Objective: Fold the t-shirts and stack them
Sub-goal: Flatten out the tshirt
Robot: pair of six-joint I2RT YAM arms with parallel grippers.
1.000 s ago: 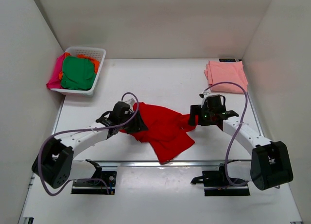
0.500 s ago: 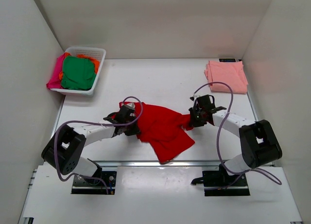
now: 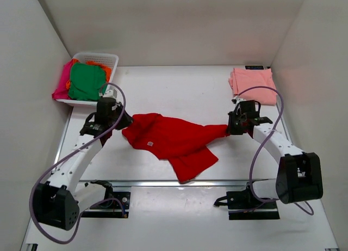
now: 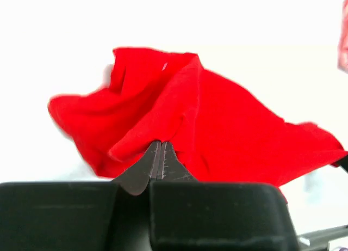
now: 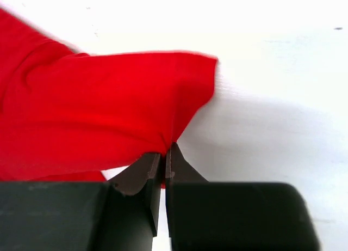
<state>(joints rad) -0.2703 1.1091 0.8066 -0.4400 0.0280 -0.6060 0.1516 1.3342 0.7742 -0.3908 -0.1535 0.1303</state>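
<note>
A bright red t-shirt (image 3: 174,139) hangs stretched between both grippers over the middle of the white table (image 3: 179,93), a loose flap of it lying toward the front. My left gripper (image 3: 124,126) is shut on its left edge; the wrist view shows the red t-shirt (image 4: 217,120) pinched at the left gripper (image 4: 161,145). My right gripper (image 3: 228,130) is shut on its right end, with the red t-shirt (image 5: 98,109) caught at the right gripper (image 5: 167,150). A folded salmon-pink t-shirt (image 3: 253,85) lies at the back right.
A white lattice basket (image 3: 100,60) stands at the back left, holding a green t-shirt (image 3: 87,81), an orange one (image 3: 103,68) and a magenta one (image 3: 62,82). White walls close in the table on three sides. A metal rail (image 3: 163,182) runs along the front edge.
Both grippers closed on the red t-shirt, then moved apart: the left went left and back, the right went right. The crumpled shirt is now pulled out wide between them.
</note>
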